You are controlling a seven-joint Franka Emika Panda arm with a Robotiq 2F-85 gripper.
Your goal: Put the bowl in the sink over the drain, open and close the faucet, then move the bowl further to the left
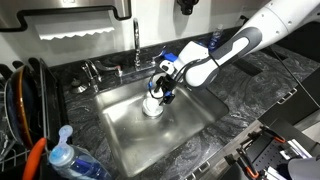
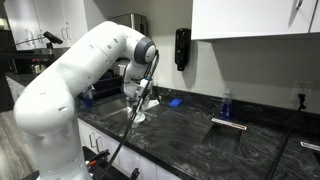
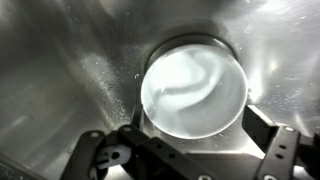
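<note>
Dark grey marbled desk (image 1: 250, 108), steel sink (image 1: 140, 142) set into it. White bowl (image 1: 152, 108) upright on sink floor. Faucet (image 1: 137, 48) on desk behind sink. Blue-capped bottle (image 1: 62, 152) at sink corner, dish rack (image 1: 22, 105) beside. Blue object (image 2: 176, 101) on desk in an exterior view.

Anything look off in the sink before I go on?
Nothing stands out. The bowl sits upright and unbroken in the sink, under the open gripper; only a few droplets on the steel beside it.
</note>
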